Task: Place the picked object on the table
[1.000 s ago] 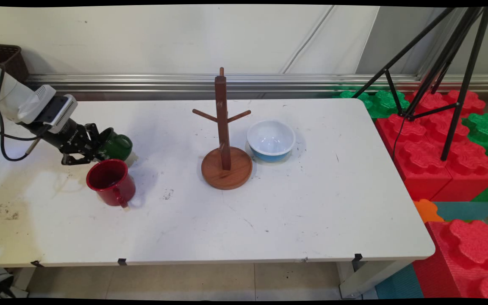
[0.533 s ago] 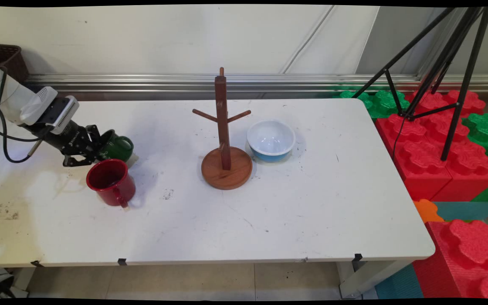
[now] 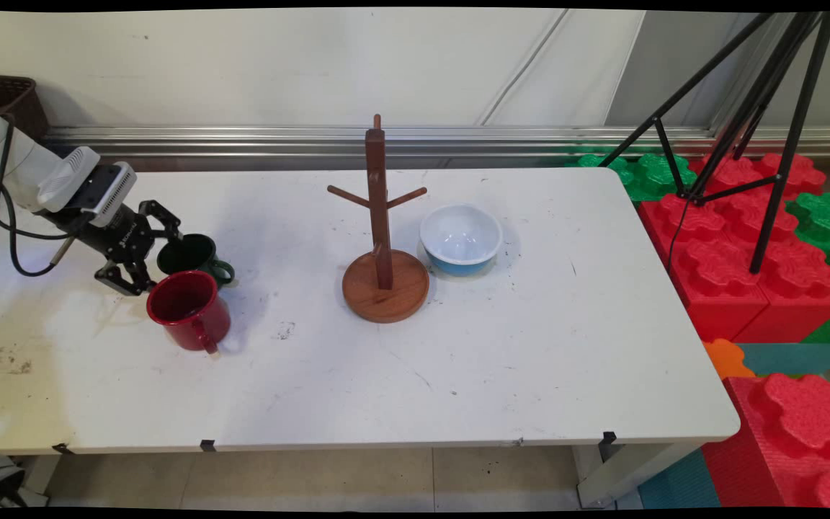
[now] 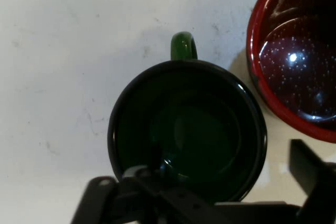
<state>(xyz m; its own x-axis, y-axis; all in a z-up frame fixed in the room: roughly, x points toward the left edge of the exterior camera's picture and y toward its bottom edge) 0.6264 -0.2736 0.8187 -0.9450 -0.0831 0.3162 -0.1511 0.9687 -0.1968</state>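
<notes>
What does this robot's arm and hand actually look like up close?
The arm is smooth, rounded white plastic. A black cable loops down from it. Near the wrist sits a white and silver box with a ribbed face. The hand is black, built of jointed metal links ending in two fingers, with small white lettering on its body.

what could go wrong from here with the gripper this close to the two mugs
The open gripper sits right at the green mug, one finger in the narrow gap toward the red mug. A small sideways move might knock the red mug or shove the green one. The two mugs stand close together, so a push on one would likely carry into the other across the table.
</notes>
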